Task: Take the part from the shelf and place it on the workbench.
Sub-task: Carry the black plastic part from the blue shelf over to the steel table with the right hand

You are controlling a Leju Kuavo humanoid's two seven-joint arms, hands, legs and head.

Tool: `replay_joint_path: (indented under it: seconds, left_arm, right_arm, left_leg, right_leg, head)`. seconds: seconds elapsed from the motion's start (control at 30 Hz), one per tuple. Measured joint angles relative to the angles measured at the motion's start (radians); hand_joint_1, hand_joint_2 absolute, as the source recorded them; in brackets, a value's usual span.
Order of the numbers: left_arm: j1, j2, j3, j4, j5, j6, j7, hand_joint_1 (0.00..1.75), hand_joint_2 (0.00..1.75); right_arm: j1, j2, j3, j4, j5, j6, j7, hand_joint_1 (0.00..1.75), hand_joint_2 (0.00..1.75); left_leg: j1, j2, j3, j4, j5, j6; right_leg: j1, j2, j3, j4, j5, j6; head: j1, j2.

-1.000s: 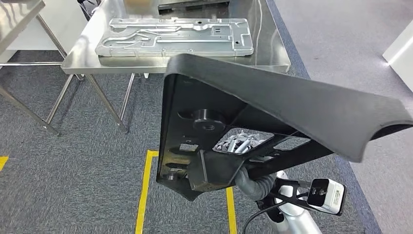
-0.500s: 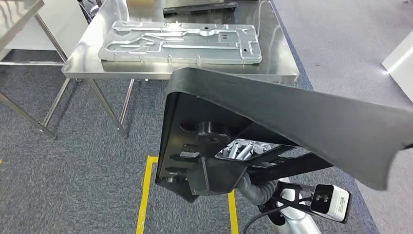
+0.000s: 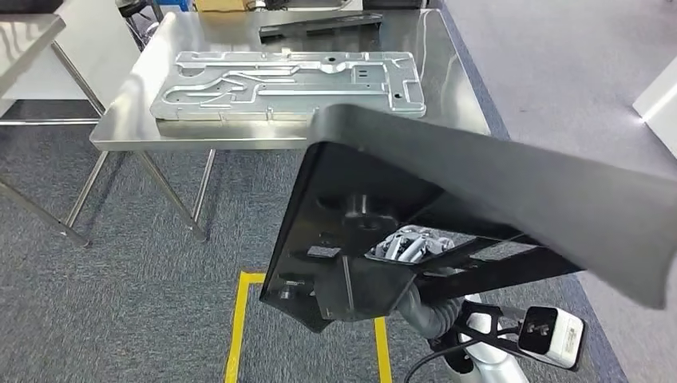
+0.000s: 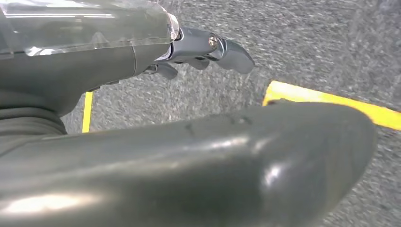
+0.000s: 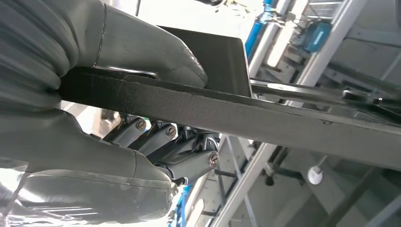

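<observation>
A large black moulded part (image 3: 495, 191) hangs in front of me, tilted, above the grey carpet. My right hand (image 3: 405, 244) shows through an opening in it and grips one of its bars. In the right wrist view the thumb lies over that black bar (image 5: 265, 118) and the fingers (image 5: 165, 137) curl under it. The steel workbench (image 3: 455, 88) stands just beyond the part's far edge. My left hand (image 4: 94, 61) hangs over the carpet, holding nothing, its fingers (image 4: 213, 47) stretched away from the thumb.
A silver machined plate (image 3: 287, 80) covers much of the workbench, and a black strip (image 3: 319, 28) lies behind it. A second steel table (image 3: 24, 36) stands at far left. Yellow floor tape (image 3: 237, 327) marks the carpet below. A white object (image 3: 659, 96) is at right.
The whole view has shifted as the camera moved; the workbench now shows more of its far side. The held part sits a little farther right in the picture, still in my right hand.
</observation>
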Motion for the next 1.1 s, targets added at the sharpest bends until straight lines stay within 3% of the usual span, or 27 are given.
replay_joint_path:
  seconds: [0.07, 0.1, 0.13, 0.17, 0.23, 0.27, 0.3, 0.4, 0.47, 0.6, 0.63, 0.67, 0.73, 0.8, 0.87, 0.93, 1.0, 1.1]
  left_arm:
    - [0.0, 0.0, 0.0, 0.0, -0.001, 0.0, 0.0, 0.0, 0.0]
    - [0.002, 0.0, 0.0, 0.0, -0.001, 0.0, 0.0, 0.0, 0.0]
    - [0.004, 0.0, 0.0, 0.0, -0.001, -0.001, 0.0, 0.0, 0.0]
    - [0.006, 0.0, 0.0, 0.0, -0.002, -0.001, -0.001, 0.0, 0.0]
    - [0.008, 0.0, 0.0, 0.0, -0.002, -0.002, -0.003, 0.0, 0.0]
    - [0.009, 0.0, 0.001, 0.0, -0.002, -0.002, -0.004, 0.0, 0.0]
    - [0.01, 0.001, 0.001, 0.0, -0.002, -0.002, -0.006, 0.0, 0.0]
    - [0.009, 0.002, 0.002, 0.0, -0.005, -0.004, -0.01, 0.0, 0.0]
    - [0.008, 0.002, 0.002, 0.0, -0.008, -0.006, -0.013, 0.0, 0.0]
    - [0.009, 0.002, 0.002, 0.0, -0.012, -0.007, -0.015, 0.0, 0.0]
    - [0.009, 0.002, 0.002, 0.0, -0.012, -0.007, -0.015, 0.0, 0.0]
    - [0.009, 0.002, 0.002, 0.0, -0.013, -0.007, -0.015, 0.0, 0.0]
    - [0.009, 0.001, 0.003, 0.0, -0.012, -0.005, -0.014, 0.0, 0.0]
    - [0.007, -0.002, 0.006, 0.0, -0.01, -0.003, -0.013, 0.0, 0.0]
    - [0.006, -0.004, 0.009, 0.001, -0.008, -0.002, -0.012, 0.0, 0.0]
    - [0.005, -0.003, 0.013, 0.001, -0.007, 0.0, -0.011, 0.0, 0.0]
    - [0.003, -0.004, 0.019, 0.0, -0.005, 0.0, -0.012, 0.0, 0.0]
    - [0.006, -0.004, 0.025, 0.0, -0.002, 0.003, -0.012, 0.0, 0.0]
  right_arm:
    - [0.005, 0.001, -0.002, 0.0, -0.012, 0.01, -0.001, 1.69, 1.75]
    - [0.009, 0.001, -0.003, 0.0, -0.016, 0.016, -0.001, 1.69, 1.75]
    - [0.013, 0.001, -0.006, 0.0, -0.019, 0.023, -0.001, 1.69, 1.75]
    - [0.016, 0.001, -0.01, -0.001, -0.021, 0.031, -0.002, 1.69, 1.75]
    - [0.019, 0.002, -0.019, -0.005, -0.025, 0.045, -0.002, 1.69, 1.75]
    - [0.019, 0.003, -0.023, -0.006, -0.027, 0.05, -0.002, 1.69, 1.75]
    - [0.02, 0.004, -0.027, -0.008, -0.028, 0.053, -0.003, 1.69, 1.75]
    - [0.022, 0.007, -0.038, -0.015, -0.029, 0.058, -0.003, 1.69, 1.75]
    - [0.023, 0.007, -0.047, -0.022, -0.03, 0.059, -0.004, 1.69, 1.75]
    - [0.03, 0.007, -0.06, -0.025, -0.033, 0.06, -0.004, 1.69, 1.75]
    - [0.034, 0.008, -0.063, -0.025, -0.034, 0.062, -0.004, 1.69, 1.75]
    - [0.036, 0.008, -0.067, -0.025, -0.034, 0.063, -0.004, 1.69, 1.75]
    - [0.039, 0.009, -0.073, -0.028, -0.031, 0.068, -0.004, 1.69, 1.75]
    - [0.04, 0.012, -0.078, -0.031, -0.028, 0.076, -0.004, 1.69, 1.75]
    - [0.04, 0.016, -0.082, -0.033, -0.028, 0.082, -0.004, 1.69, 1.75]
    - [0.04, 0.022, -0.085, -0.034, -0.03, 0.085, -0.004, 1.69, 1.75]
    - [0.038, 0.029, -0.087, -0.035, -0.033, 0.09, -0.004, 1.69, 1.75]
    - [0.04, 0.04, -0.091, -0.036, -0.035, 0.099, -0.004, 1.69, 1.75]
  left_leg:
    - [0.005, 0.0, -0.08, 0.119, -0.054, -0.009]
    - [0.007, 0.0, -0.113, 0.153, -0.072, -0.012]
    - [0.009, 0.0, -0.131, 0.155, -0.069, -0.014]
    - [0.011, 0.0, -0.132, 0.121, -0.042, -0.017]
    - [0.014, -0.003, -0.103, -0.007, 0.056, -0.018]
    - [0.013, -0.004, -0.09, -0.059, 0.086, -0.015]
    - [0.011, -0.005, -0.081, -0.089, 0.106, -0.008]
    - [0.006, -0.003, -0.07, -0.103, 0.107, 0.018]
    - [0.008, 0.0, -0.055, -0.11, 0.103, 0.032]
    - [0.005, 0.009, -0.029, -0.116, 0.081, 0.045]
    - [0.004, 0.011, -0.021, -0.116, 0.074, 0.045]
    - [0.002, 0.012, -0.009, -0.116, 0.065, 0.044]
    - [-0.001, 0.014, 0.015, -0.117, 0.046, 0.042]
    - [-0.003, 0.017, 0.031, -0.121, 0.03, 0.034]
    - [-0.003, 0.021, 0.044, -0.124, 0.028, 0.022]
    - [-0.003, 0.021, 0.047, -0.106, 0.032, 0.01]
    - [-0.001, 0.016, 0.007, -0.026, 0.023, 0.003]
    - [0.005, 0.012, -0.111, 0.14, -0.054, -0.009]
  right_leg:
    - [-0.001, 0.004, 0.011, 0.0, -0.013, -0.001]
    - [-0.002, 0.007, 0.017, 0.0, -0.019, 0.0]
    - [-0.004, 0.012, 0.026, 0.0, -0.027, 0.003]
    - [-0.005, 0.016, 0.036, 0.0, -0.035, 0.006]
    - [-0.008, 0.022, 0.06, 0.001, -0.052, 0.014]
    - [-0.008, 0.026, 0.068, 0.002, -0.06, 0.019]
    - [-0.008, 0.029, 0.072, 0.002, -0.067, 0.026]
    - [-0.007, 0.032, 0.073, 0.014, -0.073, 0.046]
    - [-0.008, 0.019, 0.049, 0.067, -0.078, 0.054]
    - [-0.01, 0.004, -0.108, 0.288, -0.153, 0.064]
    - [-0.01, 0.003, -0.132, 0.301, -0.153, 0.063]
    - [-0.009, 0.002, -0.138, 0.277, -0.131, 0.06]
    - [-0.002, -0.004, -0.106, 0.152, -0.036, 0.043]
    - [0.009, -0.013, -0.075, 0.049, 0.023, 0.027]
    - [0.014, -0.015, -0.066, 0.019, 0.026, 0.02]
    - [0.008, -0.009, -0.046, 0.005, 0.027, 0.013]
    - [0.002, -0.007, -0.021, -0.004, 0.019, 0.005]
    - [0.0, -0.002, 0.004, -0.006, -0.004, 0.0]
  head:
    - [0.0, 0.0]
    - [0.0, 0.0]
    - [0.0, 0.0]
    - [0.0, 0.0]
    - [0.0, 0.0]
    - [0.0, 0.0]
    - [0.0, 0.0]
    - [0.0, 0.0]
    - [0.0, 0.0]
    - [0.0, 0.0]
    - [0.0, 0.0]
    - [0.0, 0.0]
    - [0.0, 0.0]
    - [0.0, 0.0]
    - [0.001, 0.0]
    - [0.002, 0.0]
    - [0.001, 0.0]
    - [0.001, 0.0]
